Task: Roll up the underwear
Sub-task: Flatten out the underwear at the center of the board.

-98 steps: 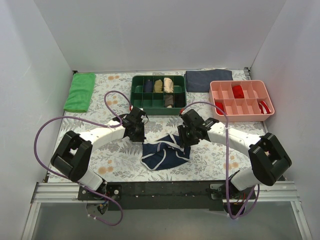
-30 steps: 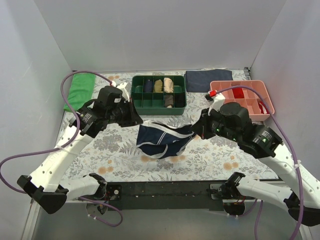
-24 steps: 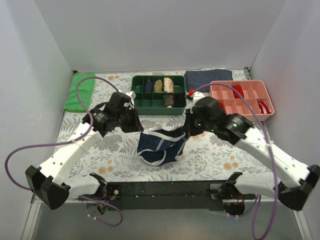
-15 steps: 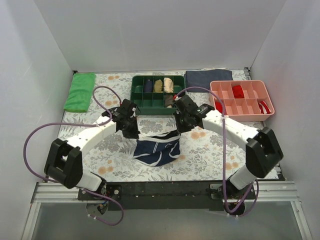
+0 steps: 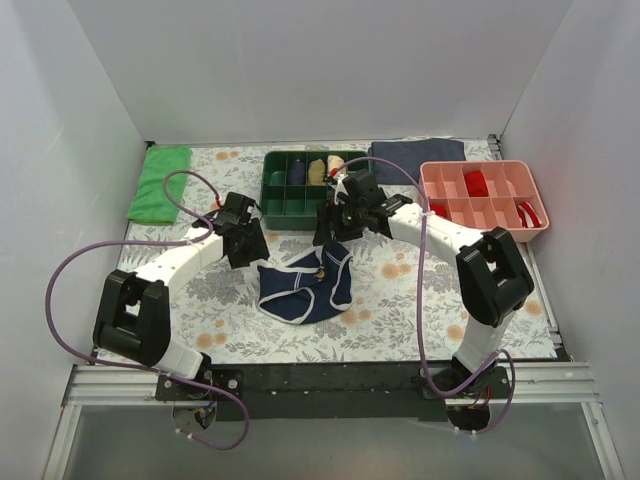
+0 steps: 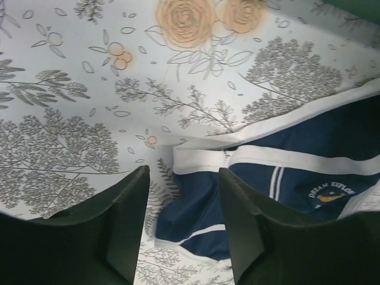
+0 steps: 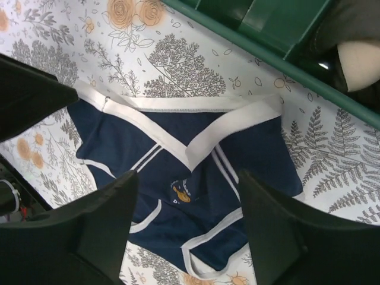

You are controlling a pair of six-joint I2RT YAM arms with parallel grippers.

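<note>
The underwear (image 5: 305, 285) is navy blue with white piping and lies crumpled but spread on the flowered table, in front of the green tray. Its waistband with a small emblem (image 7: 181, 191) faces up. My left gripper (image 5: 246, 247) hovers open over the underwear's left corner (image 6: 196, 196), nothing between its fingers (image 6: 127, 214). My right gripper (image 5: 334, 228) stands open wide above the waistband (image 7: 178, 104), also holding nothing. In the right wrist view the underwear (image 7: 178, 172) lies between and below the dark fingers (image 7: 267, 225).
A green divided tray (image 5: 290, 207) with rolled garments stands just behind the underwear; its rim (image 7: 267, 50) is close to the right gripper. A pink tray (image 5: 483, 222) sits back right, a green cloth (image 5: 160, 183) back left, a folded grey-blue cloth (image 5: 417, 157) behind.
Both grippers carried the underwear down and toward the back, laid it on the table, and opened, letting it go. It now rests flat instead of hanging between them.
</note>
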